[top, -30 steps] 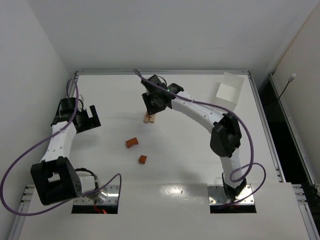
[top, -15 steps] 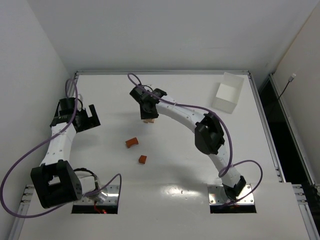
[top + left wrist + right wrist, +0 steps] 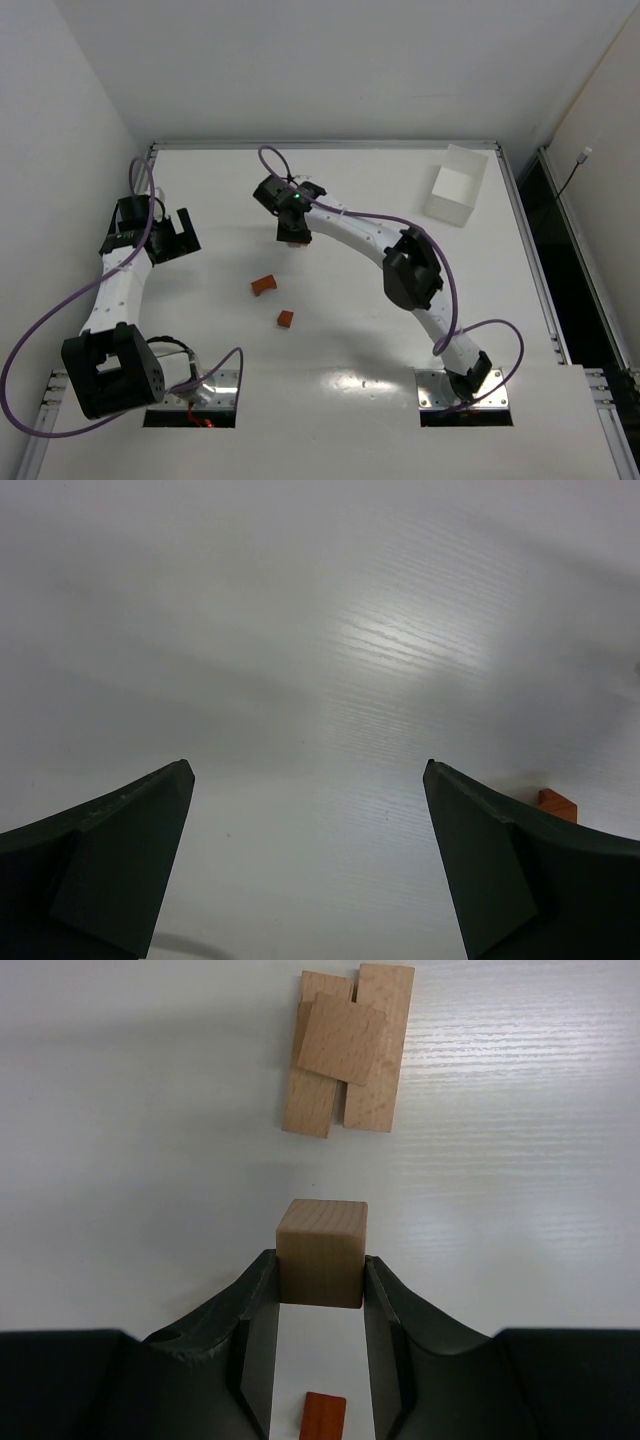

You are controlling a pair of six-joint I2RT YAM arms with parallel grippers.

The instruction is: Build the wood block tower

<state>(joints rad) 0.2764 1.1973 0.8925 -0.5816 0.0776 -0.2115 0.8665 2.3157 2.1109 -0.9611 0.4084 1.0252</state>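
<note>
Low stack point(image 3: 345, 1050) of pale bars w/ flat piece on top, toward far centre. Just short of it, R gripper point(image 3: 320, 1265) partly closed, pinching pale cube point(image 3: 321, 1240). Two red blocks point(image 3: 264, 285) nearer. L gripper point(image 3: 307, 770) at left, wide open, empty.

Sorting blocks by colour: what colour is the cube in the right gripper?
The cube is pale tan; right wrist view shows it best.

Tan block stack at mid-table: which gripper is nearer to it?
Right. The right gripper, shut on a tan cube, hangs just short of the tan block stack in its wrist view. The left gripper stands open, far off to the left.
</note>
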